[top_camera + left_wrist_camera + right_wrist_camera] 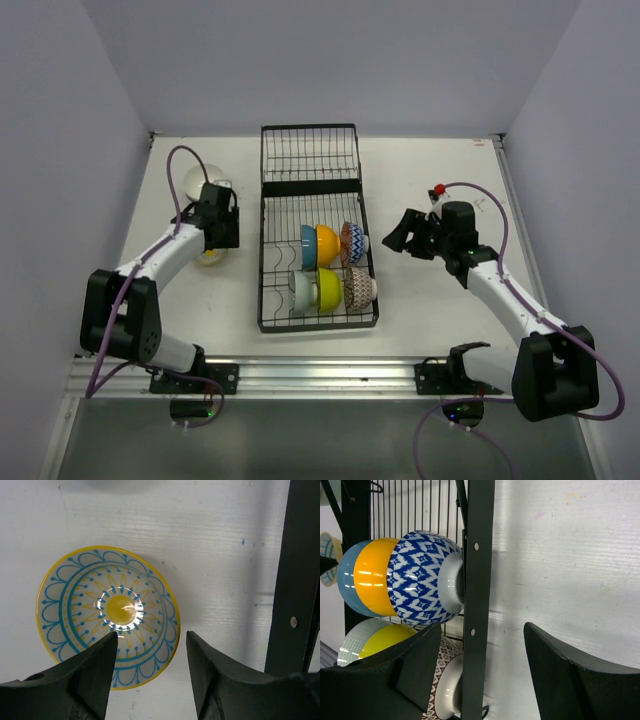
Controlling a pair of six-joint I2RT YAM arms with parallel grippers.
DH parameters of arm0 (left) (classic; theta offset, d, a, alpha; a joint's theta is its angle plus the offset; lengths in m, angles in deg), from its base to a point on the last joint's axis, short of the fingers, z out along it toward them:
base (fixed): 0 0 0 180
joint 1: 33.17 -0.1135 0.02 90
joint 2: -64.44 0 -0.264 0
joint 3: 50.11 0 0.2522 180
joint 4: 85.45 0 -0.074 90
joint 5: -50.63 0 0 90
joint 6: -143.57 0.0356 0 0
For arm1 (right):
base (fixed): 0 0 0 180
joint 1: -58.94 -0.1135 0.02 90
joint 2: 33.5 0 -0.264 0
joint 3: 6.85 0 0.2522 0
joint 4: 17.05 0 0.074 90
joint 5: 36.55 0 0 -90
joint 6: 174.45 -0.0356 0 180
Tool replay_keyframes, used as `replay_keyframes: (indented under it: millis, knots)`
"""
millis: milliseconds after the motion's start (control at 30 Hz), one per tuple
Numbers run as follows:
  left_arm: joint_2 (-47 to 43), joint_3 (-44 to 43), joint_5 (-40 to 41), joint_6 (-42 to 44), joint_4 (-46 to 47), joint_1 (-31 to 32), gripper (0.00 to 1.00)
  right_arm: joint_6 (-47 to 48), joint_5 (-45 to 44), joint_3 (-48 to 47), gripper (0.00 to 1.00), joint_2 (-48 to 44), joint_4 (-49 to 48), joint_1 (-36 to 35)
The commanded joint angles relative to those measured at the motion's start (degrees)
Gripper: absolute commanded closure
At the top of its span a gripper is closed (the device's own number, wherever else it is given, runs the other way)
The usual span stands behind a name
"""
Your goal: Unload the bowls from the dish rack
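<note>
Left gripper (150, 635) spread above yellow-rimmed bowl (107, 610), right gripper (482, 626) spread beside dish rack (479, 555)

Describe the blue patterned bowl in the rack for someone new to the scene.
Start at the long black wire dish rack mid-table; its near section holds two rows of bowls on edge. In the far row, take the rightmost: the blue-and-white zigzag bowl, beside a plain orange bowl; the other patterned bowl is brown.
</note>
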Motion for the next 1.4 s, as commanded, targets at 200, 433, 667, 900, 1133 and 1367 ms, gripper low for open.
replay_keyframes:
  millis: [200,433,667,900,1133,1367]
  knots:
    - [-7.4,-3.3,-7.1,-2.0,-1.2,0.2,0.31,0.5,-0.9,0.1,0.29,-1.4,-1.4,0.2]
    - [-22.0,1.3,-25.0,-11.9,3.7,0.2,0.29,0.5,-1.0,0.2,0.29,-1.5,-1.2,0.2]
    - [-31.1,11.8,-41.0,-19.8,15.4,1.5,0.29,0.6,-0.6,0.1,0.29,-1.5,-1.1,0.2]
    - [-31.4,15.2,-39.0,-20.8,15.9,8.0,0.3,0.5,-0.5,-0.1,0.29,-0.8,-1.3,0.2]
    - [-30.3,18.1,-36.1,-23.1,16.9,15.2,0.33,0.8,-1.3,-0.2,0.29,-1.0,-0.7,0.2]
    - [-29.6,19.8,-30.8,-25.0,14.0,22.1,0.35,0.8,-1.3,-0.2,0.29,-0.7,-0.5,0.2]
